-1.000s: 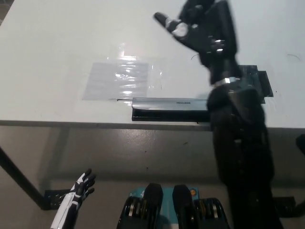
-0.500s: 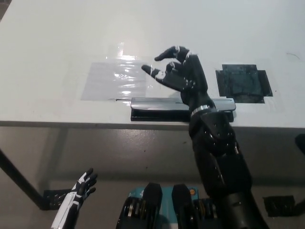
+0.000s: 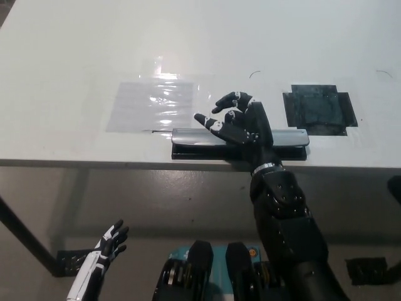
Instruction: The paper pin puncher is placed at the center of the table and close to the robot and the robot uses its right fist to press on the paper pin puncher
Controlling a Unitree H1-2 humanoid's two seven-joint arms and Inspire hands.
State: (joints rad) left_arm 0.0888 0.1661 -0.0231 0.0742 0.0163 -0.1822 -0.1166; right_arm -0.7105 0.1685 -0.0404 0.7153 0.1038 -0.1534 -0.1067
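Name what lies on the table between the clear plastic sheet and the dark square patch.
In the head view, the black right hand over the puncher lies between the plastic sheet and the dark patch.

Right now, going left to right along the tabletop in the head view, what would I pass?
Clear glossy plastic sheet → long grey-and-black paper pin puncher with the black right robot hand over it → dark square patch.

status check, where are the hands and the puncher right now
Right hand open over the paper pin puncher, not yet a fist. Left hand open, low below the table edge. Puncher at near edge, nothing in the way.
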